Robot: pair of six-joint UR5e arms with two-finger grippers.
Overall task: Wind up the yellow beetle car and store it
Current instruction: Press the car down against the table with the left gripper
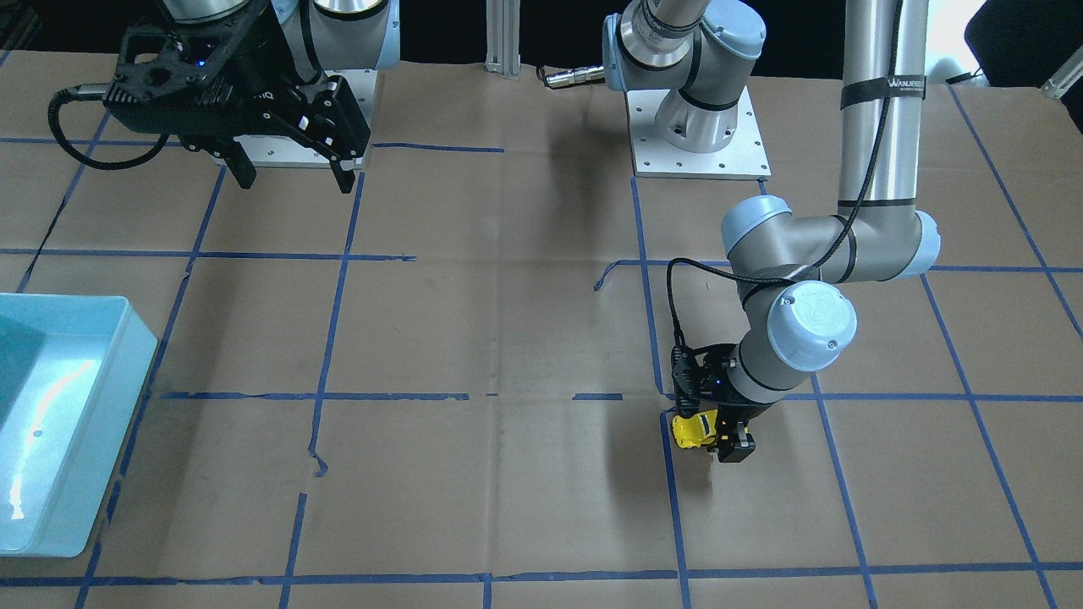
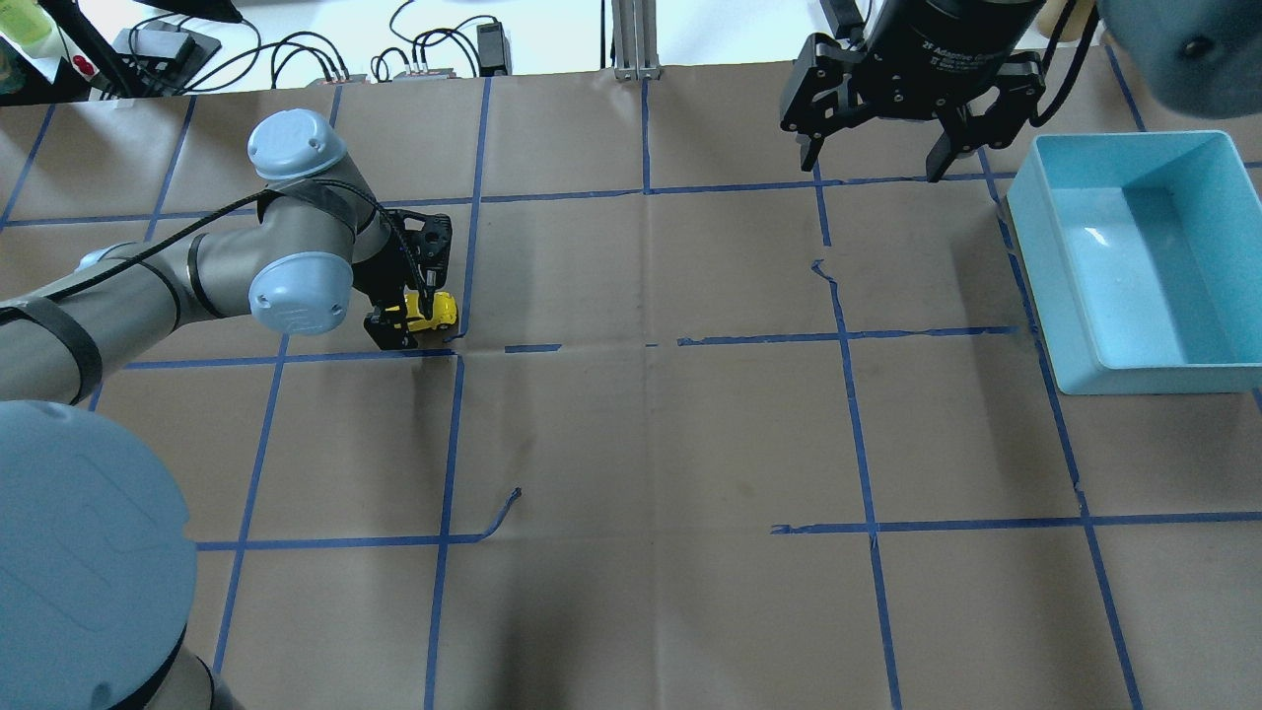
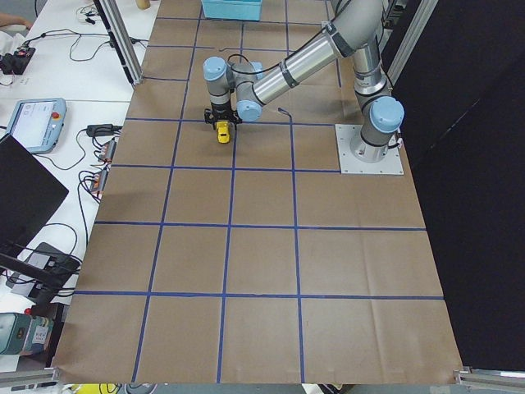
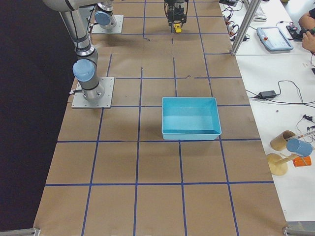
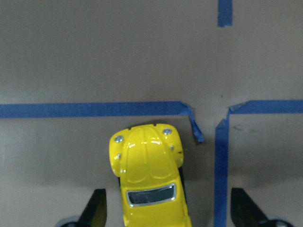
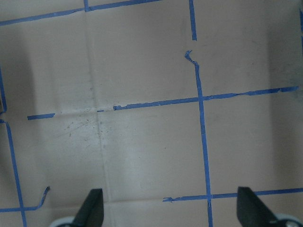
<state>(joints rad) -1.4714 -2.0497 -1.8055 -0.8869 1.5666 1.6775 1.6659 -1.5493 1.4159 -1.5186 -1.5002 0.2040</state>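
Note:
The yellow beetle car [image 5: 147, 179] stands on the brown paper table, nose toward a blue tape crossing. My left gripper [image 5: 170, 210] is down around it, open, with a dark finger on each side and a gap between each finger and the car. The car [image 1: 692, 430] and left gripper [image 1: 715, 436] also show in the front-facing view, and the car [image 2: 434, 314] and left gripper [image 2: 409, 325] in the overhead view. My right gripper [image 2: 873, 158] is open and empty, held high over the table's far side; its wrist view shows only paper and tape between its fingertips [image 6: 92, 208].
A light blue bin [image 2: 1134, 375] stands at the right side of the table; it also shows in the front-facing view [image 1: 127, 355] and the right exterior view [image 4: 191, 132]. Blue tape lines grid the brown paper. Both arm bases [image 1: 698, 144] sit at the robot's edge.

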